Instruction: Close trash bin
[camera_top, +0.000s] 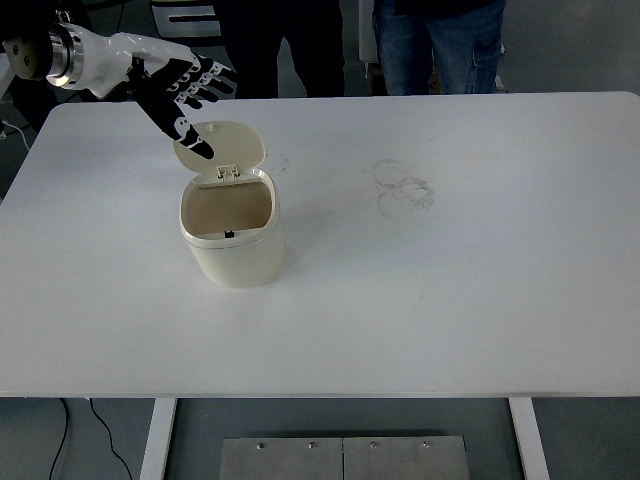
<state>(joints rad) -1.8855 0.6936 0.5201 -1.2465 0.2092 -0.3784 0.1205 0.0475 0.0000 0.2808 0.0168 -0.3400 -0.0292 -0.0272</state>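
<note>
White tabletop (450, 300) fills my view, with faint ring smudges (403, 187) right of centre and two people's legs (440, 45) standing past the far edge. On the left half I see the small cream plastic trash bin (233, 240), its hinged lid (219, 146) tipped up and back, the inside exposed. My left hand (180, 90) reaches in from the upper left, fingers spread and holding nothing, thumb over the lid's left edge.

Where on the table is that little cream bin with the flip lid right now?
The small cream plastic trash bin stands on the left half of the white table, lid up, below the robot's open left hand and left of faint ring marks.
</note>
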